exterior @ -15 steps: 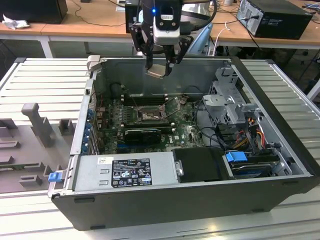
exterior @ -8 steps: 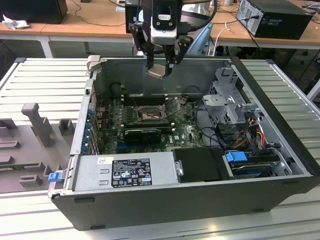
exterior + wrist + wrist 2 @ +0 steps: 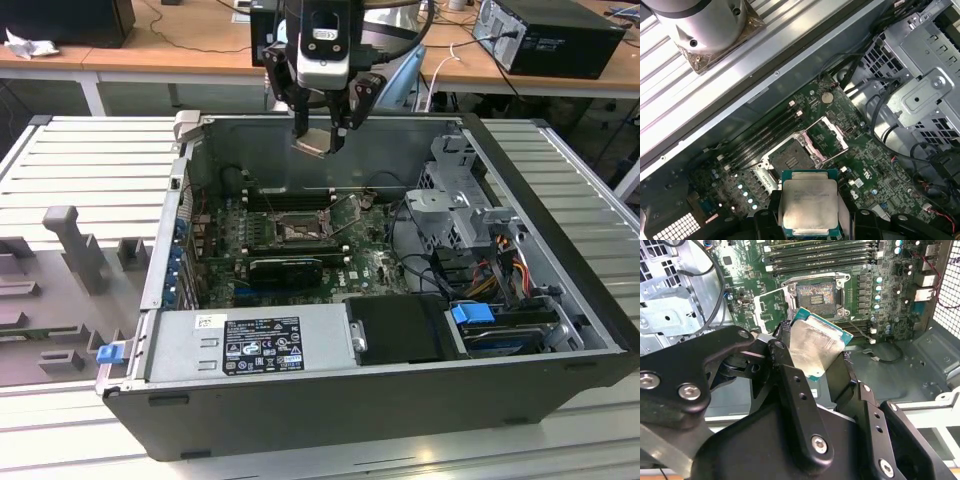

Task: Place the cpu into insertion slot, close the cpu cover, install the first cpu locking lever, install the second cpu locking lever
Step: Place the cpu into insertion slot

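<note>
Your fingers (image 3: 790, 382) are clamped on the cpu (image 3: 815, 345), pinching it by 2 opposite edges. The gripper (image 3: 318, 142) hangs above the open computer case (image 3: 400, 400), which sits on the desk. In the exterior view the chip is in the air, well clear of the green board, and the insertion slot (image 3: 298, 230) lies at about 6 o'clock from it. The cpu cover (image 3: 838, 132) is swung open just beside the slot, so the socket lies bare in both wrist views.

Judge the chip as light, thin and stiff: it will not flex, and it needs very little squeeze. Its metal top looks smooth, so it could slip if you grip it by the faces. The edge hold you have now is the right one, because it keeps the fingers off the underside. Treat that underside and the contacts in the socket as the fragile parts, since any scraping or sideways push could damage them. From these views you cannot tell whether the chip sits level in the fingers.
</note>
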`<state>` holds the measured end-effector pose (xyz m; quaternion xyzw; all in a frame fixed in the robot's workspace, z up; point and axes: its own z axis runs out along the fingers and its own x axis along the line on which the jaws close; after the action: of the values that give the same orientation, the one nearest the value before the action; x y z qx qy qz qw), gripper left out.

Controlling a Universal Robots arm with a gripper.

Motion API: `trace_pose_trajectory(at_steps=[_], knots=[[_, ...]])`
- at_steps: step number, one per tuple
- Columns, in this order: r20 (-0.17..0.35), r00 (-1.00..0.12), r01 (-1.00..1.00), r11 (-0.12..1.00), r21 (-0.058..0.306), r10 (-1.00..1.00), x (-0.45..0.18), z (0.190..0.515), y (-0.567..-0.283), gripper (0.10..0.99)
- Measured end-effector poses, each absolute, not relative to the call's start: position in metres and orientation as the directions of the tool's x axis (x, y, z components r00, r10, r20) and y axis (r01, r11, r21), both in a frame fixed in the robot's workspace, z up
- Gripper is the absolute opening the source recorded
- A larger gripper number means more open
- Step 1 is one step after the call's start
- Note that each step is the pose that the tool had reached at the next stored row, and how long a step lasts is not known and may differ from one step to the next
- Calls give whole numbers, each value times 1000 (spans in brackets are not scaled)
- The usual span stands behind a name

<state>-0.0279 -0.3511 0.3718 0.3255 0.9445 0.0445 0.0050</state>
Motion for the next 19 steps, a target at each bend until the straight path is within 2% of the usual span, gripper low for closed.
trace_pose_trajectory(at_steps=[19], knots=[[19,-733,679,729,87,680,-28,372,-351,529]])
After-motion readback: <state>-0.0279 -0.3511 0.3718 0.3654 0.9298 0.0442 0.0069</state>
